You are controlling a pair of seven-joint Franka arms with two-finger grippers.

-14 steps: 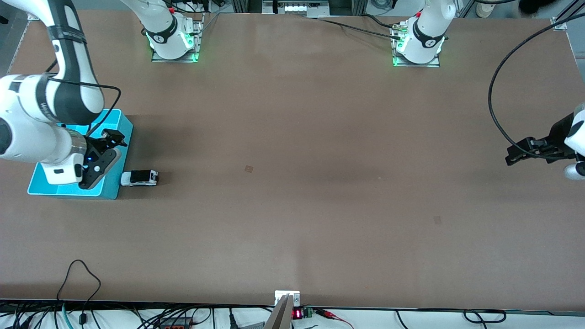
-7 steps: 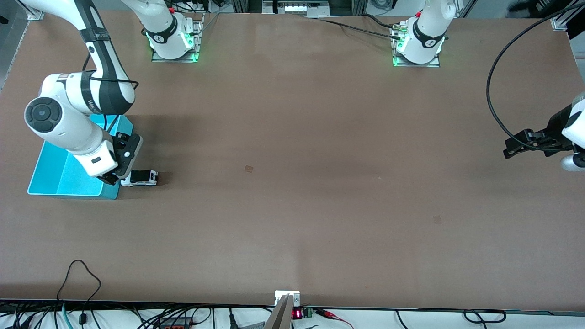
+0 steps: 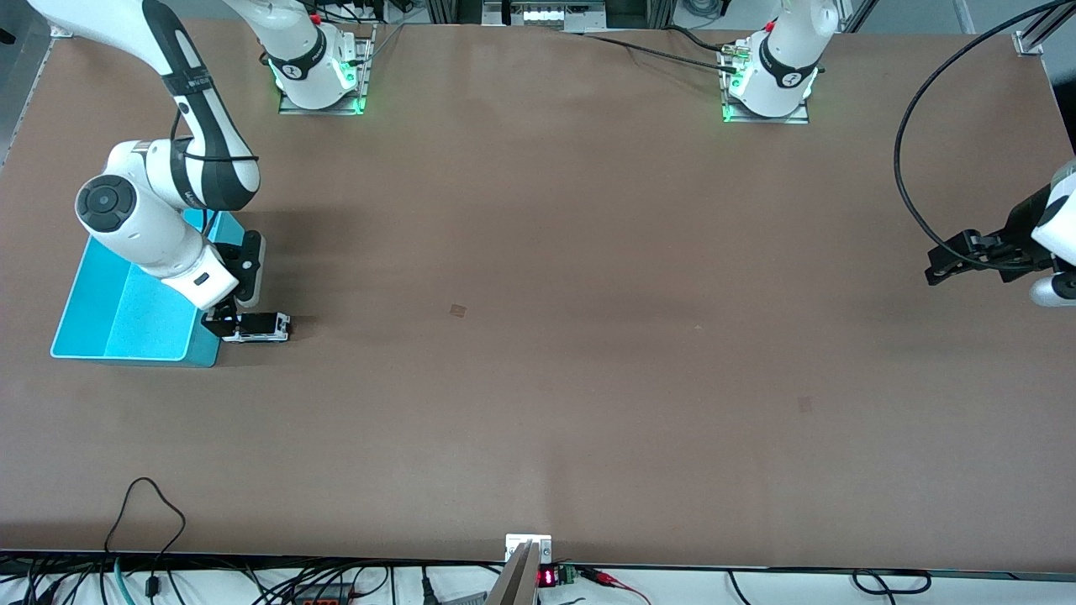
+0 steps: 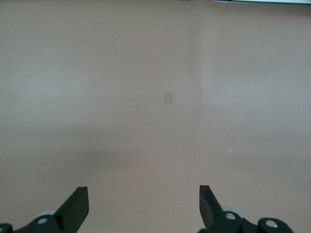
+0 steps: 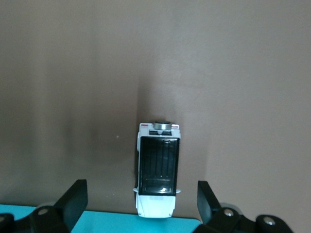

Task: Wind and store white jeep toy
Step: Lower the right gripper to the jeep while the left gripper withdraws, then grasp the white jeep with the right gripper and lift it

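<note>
Brown desk (image 3: 538,336) is seen stretching wide and almost bare, with all the action packed at the right arm's end. The right gripper (image 3: 225,323) is poised low over the front end of the white jeep toy (image 3: 259,327), fingers spread wide with nothing held; in its wrist view the jeep (image 5: 157,167) is framed squarely between the two open fingertips (image 5: 73,199). The toy is found resting on its wheels on the desk, just beside the cyan bin (image 3: 126,315), at the bin's corner nearer the front camera. The bin is seen holding nothing. No grasp has been made, so winding and storing both appear left to do. The left gripper (image 3: 954,262) is kept waiting, open and empty, over bare desk at the left arm's end.
</note>
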